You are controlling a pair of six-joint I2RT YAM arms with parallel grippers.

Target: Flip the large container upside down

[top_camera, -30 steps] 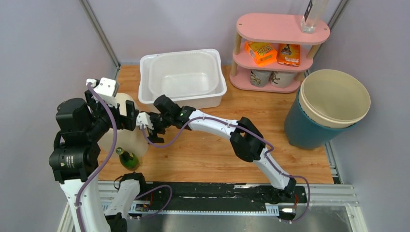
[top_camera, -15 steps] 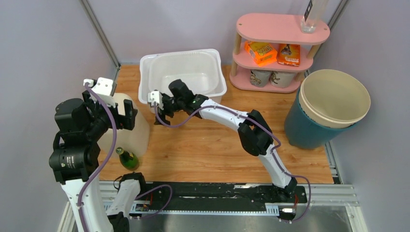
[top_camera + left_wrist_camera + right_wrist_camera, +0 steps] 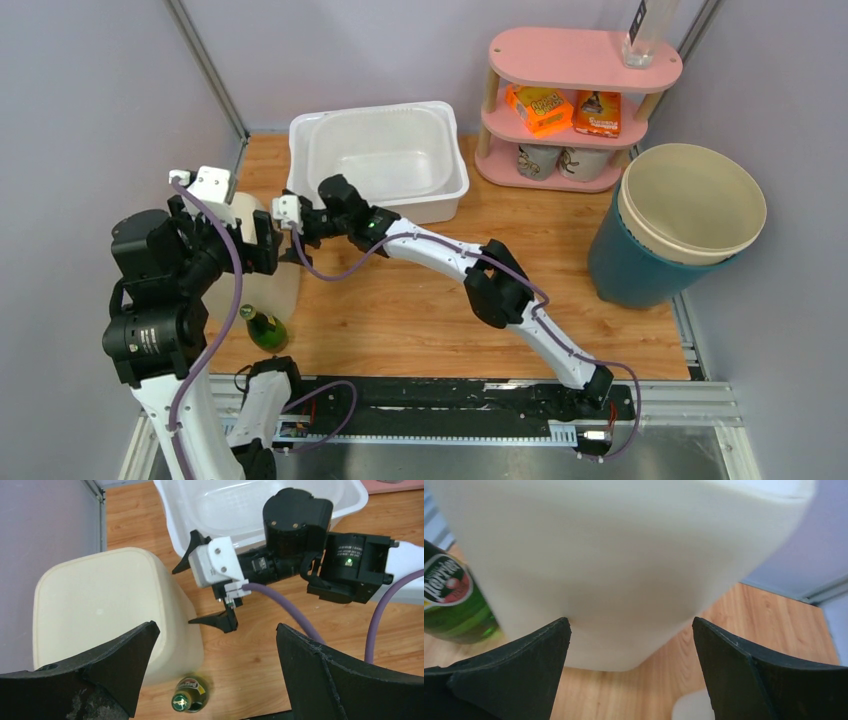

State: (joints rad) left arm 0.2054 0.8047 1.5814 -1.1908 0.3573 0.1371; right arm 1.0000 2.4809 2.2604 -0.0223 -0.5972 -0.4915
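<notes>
**Wooden counter: right pincer at the large container**

Large container stands at 9 o'clock, closed face up, green bottle at its 6. Blue bin at 3 o'clock holds a cream liner. Right pincer has swung from the white tub to the container's side, spread wide, gripping nothing. Left pincer hovers above, equally wide.

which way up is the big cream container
Upside down, it seems: the cream container stands on the table with a closed flat face up and no opening showing.
</notes>
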